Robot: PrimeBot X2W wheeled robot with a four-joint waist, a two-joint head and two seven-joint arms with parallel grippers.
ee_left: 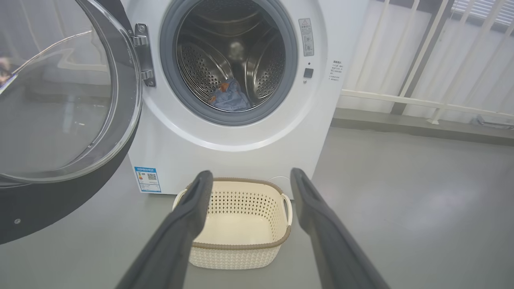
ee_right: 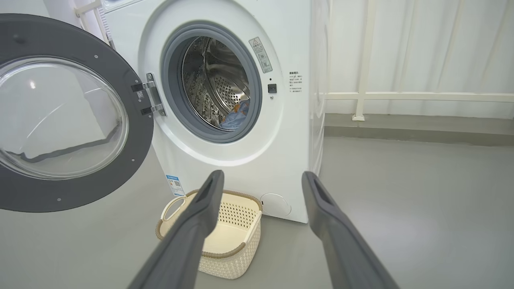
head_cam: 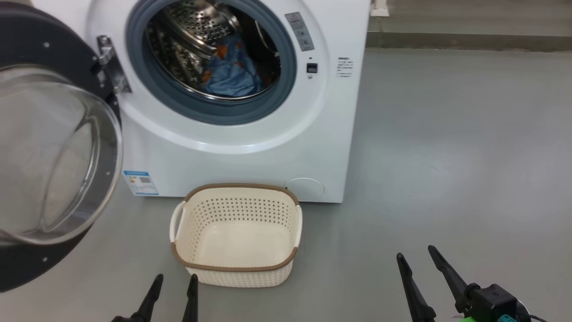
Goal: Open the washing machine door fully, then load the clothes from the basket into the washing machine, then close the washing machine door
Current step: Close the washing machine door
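Note:
The white washing machine (head_cam: pixel 232 161) (ee_left: pixel 241 156) (ee_right: pixel 241 168) stands with its round black-ringed glass door (head_cam: pixel 49 152) (ee_left: pixel 60 104) (ee_right: pixel 64 116) swung wide open to the left. Blue clothes with orange print (head_cam: pixel 230 69) (ee_left: pixel 231 98) (ee_right: pixel 237 116) lie inside the steel drum. The cream basket (head_cam: pixel 237 268) (ee_left: pixel 241 257) (ee_right: pixel 225 257) sits on the floor before the machine with nothing in it. My left gripper (head_cam: pixel 175 282) (ee_left: pixel 251 174) is open, low and just left of the basket's near corner. My right gripper (head_cam: pixel 415 252) (ee_right: pixel 263 176) is open, well right of the basket.
Grey floor (head_cam: pixel 447 156) spreads to the right of the machine. A white railing (ee_left: pixel 421 100) (ee_right: pixel 401 96) and a low kerb (head_cam: pixel 469 40) run behind. The open door juts out far over the floor on the left.

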